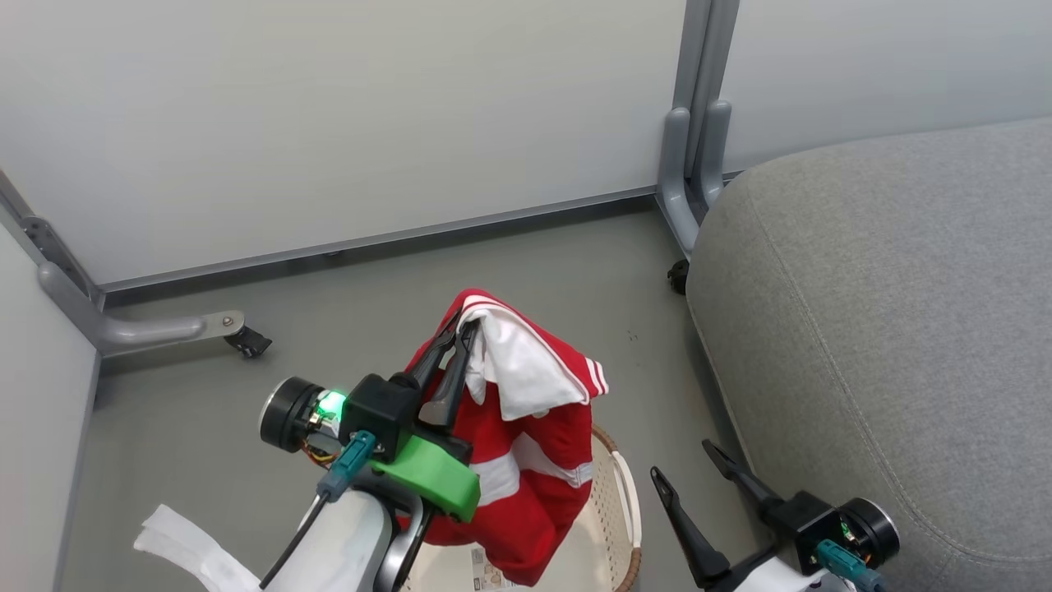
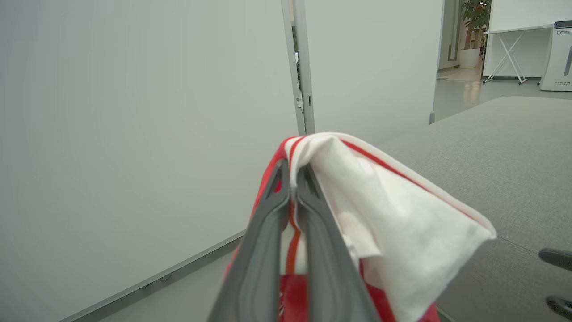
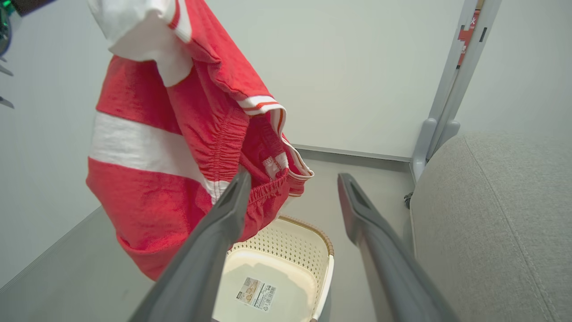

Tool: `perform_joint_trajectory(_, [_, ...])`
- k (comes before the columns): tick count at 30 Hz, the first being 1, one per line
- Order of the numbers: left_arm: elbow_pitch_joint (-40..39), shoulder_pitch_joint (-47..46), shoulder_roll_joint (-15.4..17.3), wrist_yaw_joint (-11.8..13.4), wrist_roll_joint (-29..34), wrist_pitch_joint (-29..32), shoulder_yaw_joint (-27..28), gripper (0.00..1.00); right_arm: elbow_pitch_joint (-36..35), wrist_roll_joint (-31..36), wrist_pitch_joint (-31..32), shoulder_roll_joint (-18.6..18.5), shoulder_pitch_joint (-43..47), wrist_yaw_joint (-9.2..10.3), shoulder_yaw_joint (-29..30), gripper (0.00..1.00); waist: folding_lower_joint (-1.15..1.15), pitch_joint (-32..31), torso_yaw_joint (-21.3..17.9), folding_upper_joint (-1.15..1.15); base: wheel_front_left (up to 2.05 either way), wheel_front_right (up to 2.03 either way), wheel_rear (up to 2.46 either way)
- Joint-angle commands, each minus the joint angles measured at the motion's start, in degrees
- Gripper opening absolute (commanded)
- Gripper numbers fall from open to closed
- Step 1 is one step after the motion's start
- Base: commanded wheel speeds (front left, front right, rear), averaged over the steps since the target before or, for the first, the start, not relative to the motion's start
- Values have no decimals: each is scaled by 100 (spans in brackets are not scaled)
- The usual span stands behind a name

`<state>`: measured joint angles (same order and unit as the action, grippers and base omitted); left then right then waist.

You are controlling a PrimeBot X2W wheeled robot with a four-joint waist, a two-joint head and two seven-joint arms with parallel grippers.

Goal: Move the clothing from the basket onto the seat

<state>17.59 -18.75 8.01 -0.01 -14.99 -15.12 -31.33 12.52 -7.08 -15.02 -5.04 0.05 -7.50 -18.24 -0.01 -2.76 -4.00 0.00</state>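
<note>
The left gripper (image 1: pixel 460 329) is clamped on a fold of the red and white jersey (image 1: pixel 530 460), which hangs in the air above the basket (image 1: pixel 610 526). The right gripper (image 1: pixel 682 460) stands wide open and empty, just beside the grey seat (image 1: pixel 888 329).

Basket (image 1: pixel 615 518): left part hidden behind jersey (image 1: pixel 534 460), cut by bottom edge.
Label (image 3: pixel 255 293): print too small to read.
Seat (image 1: pixel 888 329): cut off right and bottom.
Right wrist view: jersey top cut off by edge.
</note>
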Motion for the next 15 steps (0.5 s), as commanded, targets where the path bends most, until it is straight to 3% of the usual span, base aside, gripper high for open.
perform_joint_trajectory(1, [-56,58,-23,-25,15,-5,30,0,-40,94,-23,-58,-101,2,-71,100,1,2,11,0,0,0,0])
perform_joint_trajectory(15, [-366,-48,-172,-248,108,-2,-270,0,-421,887,-23,-362,-766,2,-773,100,1,103,75,0,0,0,0])
